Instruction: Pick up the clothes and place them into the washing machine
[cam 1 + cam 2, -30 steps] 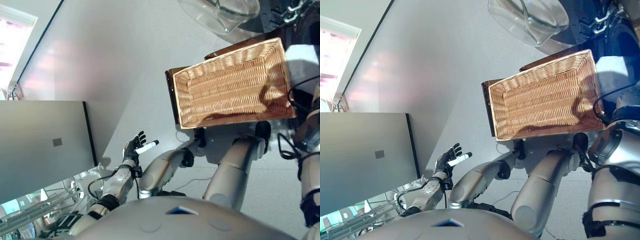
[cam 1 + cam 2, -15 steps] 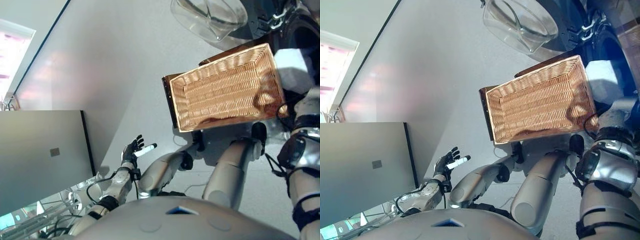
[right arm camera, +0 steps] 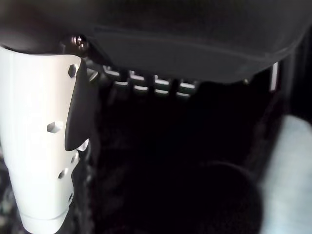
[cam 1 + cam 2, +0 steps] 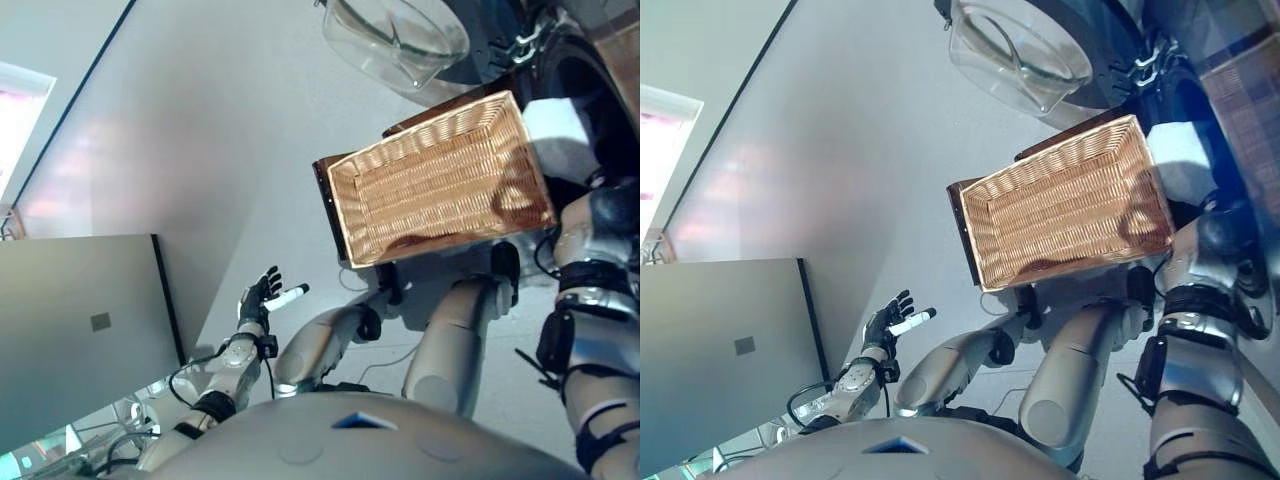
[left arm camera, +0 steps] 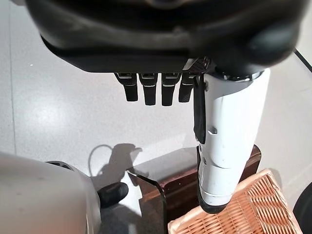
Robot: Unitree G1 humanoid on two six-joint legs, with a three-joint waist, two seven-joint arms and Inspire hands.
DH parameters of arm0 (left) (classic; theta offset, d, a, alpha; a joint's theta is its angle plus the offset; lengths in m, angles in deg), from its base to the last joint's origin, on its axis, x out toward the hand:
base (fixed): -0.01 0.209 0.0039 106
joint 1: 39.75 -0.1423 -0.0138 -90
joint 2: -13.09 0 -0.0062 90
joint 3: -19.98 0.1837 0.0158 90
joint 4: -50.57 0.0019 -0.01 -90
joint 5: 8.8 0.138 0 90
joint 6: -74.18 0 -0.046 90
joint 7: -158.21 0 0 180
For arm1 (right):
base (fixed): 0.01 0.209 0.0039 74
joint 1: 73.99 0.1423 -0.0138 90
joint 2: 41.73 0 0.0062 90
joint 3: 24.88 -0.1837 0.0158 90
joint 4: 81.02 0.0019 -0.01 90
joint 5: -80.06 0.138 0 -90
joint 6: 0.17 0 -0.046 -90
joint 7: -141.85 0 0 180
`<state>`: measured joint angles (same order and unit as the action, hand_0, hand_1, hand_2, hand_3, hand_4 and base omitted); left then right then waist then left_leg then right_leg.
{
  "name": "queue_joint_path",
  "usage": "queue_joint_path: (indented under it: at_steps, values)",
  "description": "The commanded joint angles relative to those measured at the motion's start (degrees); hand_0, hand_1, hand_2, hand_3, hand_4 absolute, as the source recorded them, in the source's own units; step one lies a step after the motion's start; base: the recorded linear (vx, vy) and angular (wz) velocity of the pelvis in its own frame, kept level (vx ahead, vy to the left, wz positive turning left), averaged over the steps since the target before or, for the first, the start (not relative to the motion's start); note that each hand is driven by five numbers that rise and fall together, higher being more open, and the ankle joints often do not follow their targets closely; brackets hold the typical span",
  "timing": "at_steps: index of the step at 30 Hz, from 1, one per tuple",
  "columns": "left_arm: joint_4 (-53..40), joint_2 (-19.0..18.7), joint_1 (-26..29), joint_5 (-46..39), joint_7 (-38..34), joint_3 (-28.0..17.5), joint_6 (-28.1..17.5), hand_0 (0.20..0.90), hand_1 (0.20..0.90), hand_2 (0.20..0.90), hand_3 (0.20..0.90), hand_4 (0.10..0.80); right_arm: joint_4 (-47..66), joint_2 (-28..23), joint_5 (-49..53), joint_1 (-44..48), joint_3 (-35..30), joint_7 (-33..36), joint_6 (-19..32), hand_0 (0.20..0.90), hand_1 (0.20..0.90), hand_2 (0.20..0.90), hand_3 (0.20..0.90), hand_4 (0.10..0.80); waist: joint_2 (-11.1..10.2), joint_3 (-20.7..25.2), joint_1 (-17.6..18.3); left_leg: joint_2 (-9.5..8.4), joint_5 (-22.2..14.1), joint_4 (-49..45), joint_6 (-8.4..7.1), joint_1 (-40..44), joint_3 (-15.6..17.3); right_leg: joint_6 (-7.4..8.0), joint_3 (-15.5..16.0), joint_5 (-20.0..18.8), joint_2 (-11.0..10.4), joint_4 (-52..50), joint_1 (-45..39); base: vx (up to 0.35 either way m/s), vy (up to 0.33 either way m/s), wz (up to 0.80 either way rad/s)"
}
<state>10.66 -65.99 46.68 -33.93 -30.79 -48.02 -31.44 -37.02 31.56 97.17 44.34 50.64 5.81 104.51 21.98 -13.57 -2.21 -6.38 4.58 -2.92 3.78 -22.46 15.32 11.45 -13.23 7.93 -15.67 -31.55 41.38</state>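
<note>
The wicker basket (image 4: 440, 185) lies empty on a dark brown stool (image 4: 323, 205) in front of me. Beyond it the washing machine's glass door (image 4: 395, 40) hangs open beside the dark drum mouth (image 4: 590, 70). A pale cloth (image 4: 555, 125) shows at the drum's edge, and again as a pale patch (image 3: 287, 170) in the right wrist view. My right hand (image 3: 170, 39) is inside that dark space, thumb (image 3: 44, 122) and fingers straight, nothing held. My left hand (image 4: 262, 297) hovers open low at my left side, far from the basket.
A large grey panel (image 4: 80, 330) stands on the floor to my left. Pale grey floor (image 4: 220, 130) stretches between it and the stool.
The whole picture has shifted, so the camera moved. My right arm has stretched further up towards the drum mouth. The left hand stays where it was, open.
</note>
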Motion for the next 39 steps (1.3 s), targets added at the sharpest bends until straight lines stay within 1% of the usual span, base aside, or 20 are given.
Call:
queue_joint_path:
  at_steps: [1,2,3,5,7,10,12,14,17,19,22,25,26,27,29,33,39]
  values:
    - [5.7,-1.9,0.1,0.8,-2.7,-5.3,-3.9,0.9,0.9,0.9,0.9,0.8,7.5,-2.4,-12.2,-5.5,4.6,1.5,-0.2,0.9,0.9,0.9,0.9,0.8,-0.7,3.4,0.2,3.78,-4.3,-8.2,-6.72,-4.4,-0.8,-5.04,1.3,-5.7,0.2,10.4,-5.2,0.0,-0.011,-0.1]
    - [5.7,-1.9,0.1,0.8,-2.7,-5.3,-3.9,0.9,0.9,0.9,0.9,0.8,7.5,-2.4,-12.2,-5.5,4.6,1.5,-0.2,0.9,0.9,0.9,0.9,0.8,-0.7,3.4,0.2,3.78,-4.3,-8.2,-6.72,-4.4,-0.8,-5.04,1.3,-5.7,0.2,10.4,-5.2,-0.009,-0.008,-0.11]
    - [5.8,-2.0,0.1,1.4,-2.5,-6.0,-4.2,0.9,0.9,0.9,0.9,0.8,4.1,-3.9,-18.5,-6.2,7.4,1.7,-3.4,0.9,0.9,0.9,0.9,0.8,-1.0,3.1,0.4,3.89,-4.3,-8.1,-6.74,-4.3,-0.6,-5.03,1.1,-6.0,0.3,10.7,-5.2,-0.012,-0.006,-0.08]
    - [5.9,-2.0,0.2,2.1,-2.5,-6.3,-4.5,0.9,0.9,0.9,0.9,0.8,0.2,-5.4,-22.8,-5.6,9.5,2.7,-6.2,0.9,0.9,0.9,0.9,0.8,-1.2,3.1,0.3,3.97,-4.2,-8.0,-6.78,-4.3,-0.5,-5.02,1.2,-6.2,0.4,11.0,-5.1,-0.007,-0.004,-0.03]
    - [6.2,-2.1,0.6,2.2,-2.3,-6.7,-4.7,0.9,0.9,0.9,0.9,0.8,-3.9,-6.7,-25.6,-4.4,11.8,2.3,-8.5,0.9,0.9,0.9,0.9,0.8,-1.3,3.0,0.2,4.15,-4.2,-8.0,-6.86,-4.5,-0.4,-5.11,1.1,-6.4,0.5,11.0,-5.0,0.0,0.0,0.0]
    - [6.9,-2.0,0.8,2.8,-2.1,-7.3,-4.8,0.9,0.9,0.9,0.9,0.8,-8.2,-8.7,-33.8,-3.4,17.7,1.6,-12.6,0.9,0.9,0.9,0.9,0.8,-1.7,2.9,0.2,4.42,-4.0,-8.1,-7.01,-4.6,-0.5,-5.3,1.1,-6.5,0.7,10.9,-4.9,0.0,0.0,0.0]
    - [7.1,-1.9,0.9,3.0,-2.1,-7.3,-4.8,0.9,0.9,0.9,0.9,0.8,-10.2,-9.5,-38.0,-2.0,20.2,2.0,-15.4,0.9,0.9,0.9,0.9,0.8,-1.8,2.9,0.1,4.55,-3.8,-8.0,-7.15,-4.7,-0.4,-5.34,1.2,-6.5,0.9,11.0,-4.9,0.0,0.0,0.0]
    - [7.2,-1.7,1.2,3.2,-2.4,-7.1,-5.0,0.9,0.9,0.9,0.9,0.8,-11.3,-9.8,-40.0,-1.1,20.8,3.7,-17.4,0.9,0.9,0.9,0.9,0.8,-1.9,2.9,0.1,4.67,-3.8,-8.0,-7.22,-4.8,-0.4,-5.38,1.1,-6.5,1.0,11.0,-4.7,0.0,0.0,0.0]
    - [7.0,-1.6,1.5,2.4,-2.8,-6.9,-5.1,0.9,0.9,0.9,0.9,0.8,-10.7,-9.2,-40.2,-1.3,20.8,4.6,-17.9,0.9,0.9,0.9,0.9,0.8,-2.2,2.8,0.3,4.9,-3.7,-8.0,-7.33,-4.8,-0.4,-5.46,1.1,-6.6,1.3,10.9,-4.8,0.0,0.0,0.0]
    - [7.0,-1.5,1.6,2.3,-3.1,-7.1,-5.3,0.9,0.9,0.9,0.9,0.8,-7.4,-9.3,-43.0,-2.4,21.2,4.6,-18.5,0.9,0.9,0.9,0.9,0.8,-2.5,2.7,0.5,5.09,-3.5,-7.8,-7.34,-4.7,-0.2,-5.5,0.9,-6.9,1.7,11.2,-4.8,0.0,0.0,0.0]
    - [6.6,-1.6,1.4,2.6,-3.1,-7.2,-5.9,0.9,0.9,0.9,0.9,0.8,-3.0,-11.1,-51.1,-4.7,24.0,4.4,-20.2,0.9,0.9,0.9,0.9,0.8,-2.9,2.3,1.0,5.16,-3.8,-8.1,-7.37,-4.8,-0.2,-5.51,0.8,-6.5,1.8,10.8,-4.7,-0.002,-0.006,-0.03]
    - [6.5,-1.8,1.5,3.0,-2.7,-7.1,-6.5,0.9,0.9,0.9,0.9,0.8,-6.8,-12.8,-55.9,-2.8,28.0,2.8,-21.8,0.9,0.9,0.9,0.9,0.8,-3.1,2.4,0.8,5.23,-3.8,-8.3,-7.45,-5.1,-0.2,-5.52,0.5,-6.6,1.8,10.6,-4.2,-0.014,-0.007,-0.02]
    - [6.7,-1.9,1.6,2.9,-2.5,-7.0,-6.4,0.9,0.9,0.9,0.9,0.8,-8.1,-13.5,-58.2,-1.5,30.3,1.4,-22.6,0.9,0.9,0.9,0.9,0.8,-3.1,2.5,0.6,5.25,-3.7,-8.4,-7.5,-5.2,-0.3,-5.5,0.5,-6.7,1.7,10.6,-4.2,0.0,0.0,0.0]
    - [6.7,-1.9,1.6,2.9,-2.3,-7.0,-6.6,0.9,0.9,0.9,0.9,0.8,-8.7,-13.8,-58.6,-0.6,30.8,1.5,-23.0,0.9,0.9,0.9,0.9,0.8,-3.1,2.5,0.6,5.28,-3.7,-8.5,-7.53,-5.3,-0.2,-5.49,0.5,-6.7,1.7,10.7,-4.1,0.0,0.0,0.0]
    - [7.1,-1.8,1.9,2.3,-1.9,-6.8,-6.5,0.9,0.9,0.9,0.9,0.8,-11.5,-14.2,-60.9,2.3,34.4,0.0,-24.4,0.9,0.9,0.9,0.9,0.8,-3.0,2.6,0.3,5.32,-3.6,-8.4,-7.62,-5.6,-0.1,-5.49,0.4,-7.0,1.7,10.6,-3.6,-0.033,-0.007,-0.03]
    - [7.5,-1.5,2.1,1.8,-1.6,-6.4,-6.1,0.9,0.9,0.9,0.9,0.8,-15.7,-13.3,-60.2,7.2,38.5,-1.9,-24.0,0.9,0.9,0.9,0.9,0.8,-2.9,2.5,-0.3,5.35,-3.4,-8.6,-7.65,-6.0,0.1,-5.55,0.4,-7.3,1.8,10.6,-3.2,-0.032,-0.012,-0.04]
    - [7.6,-1.7,2.4,1.3,-1.6,-6.0,-5.6,0.9,0.9,0.9,0.9,0.8,-14.8,-12.2,-59.1,10.3,41.5,-3.0,-22.6,0.9,0.9,0.9,0.9,0.8,-3.4,2.3,-0.6,5.59,-3.1,-8.7,-7.72,-5.9,0.2,-5.63,0.6,-7.6,1.8,10.6,-3.3,-0.014,-0.005,-0.06]
